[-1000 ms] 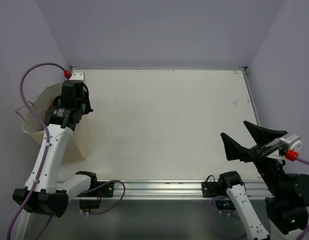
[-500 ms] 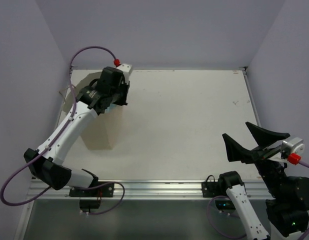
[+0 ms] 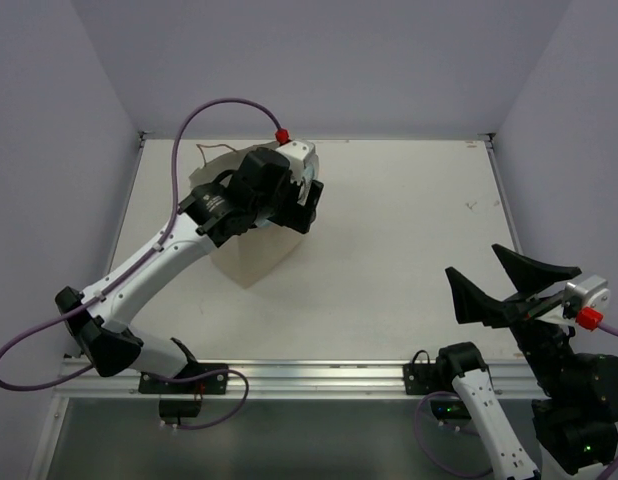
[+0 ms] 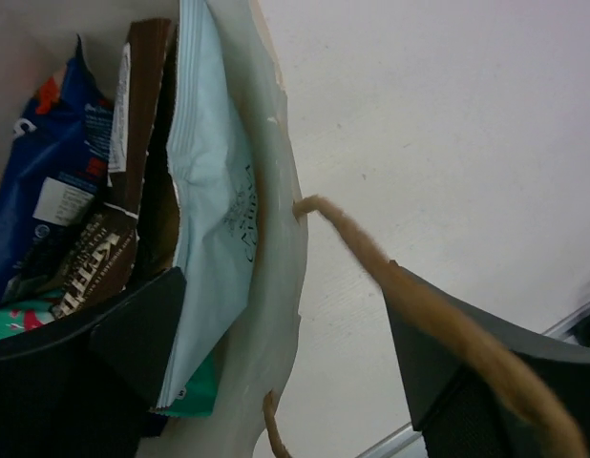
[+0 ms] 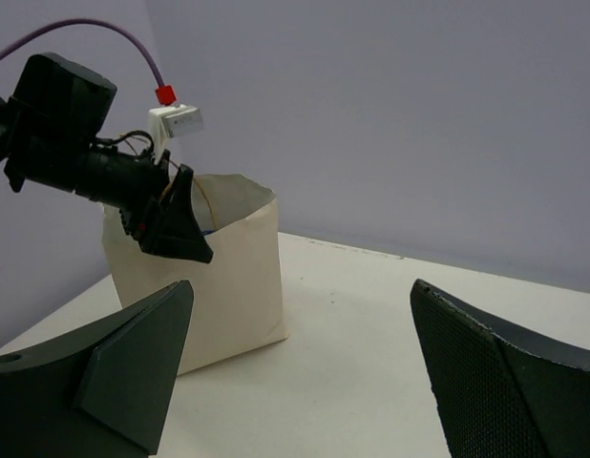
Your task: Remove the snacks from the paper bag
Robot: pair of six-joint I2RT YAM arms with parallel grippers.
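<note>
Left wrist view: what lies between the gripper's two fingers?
The paper bag wall and a twisted handle; the left gripper straddles the rim, seen in that view.

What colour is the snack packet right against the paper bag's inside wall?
The packet is pale light blue, clearest in the left wrist view.

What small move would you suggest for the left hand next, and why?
Probably lift the left hand and shift it inward so both fingers enter the paper bag. Its open fingers straddle the bag's wall, one inside, one outside by the handle, and the light blue packet lies just inside.
</note>
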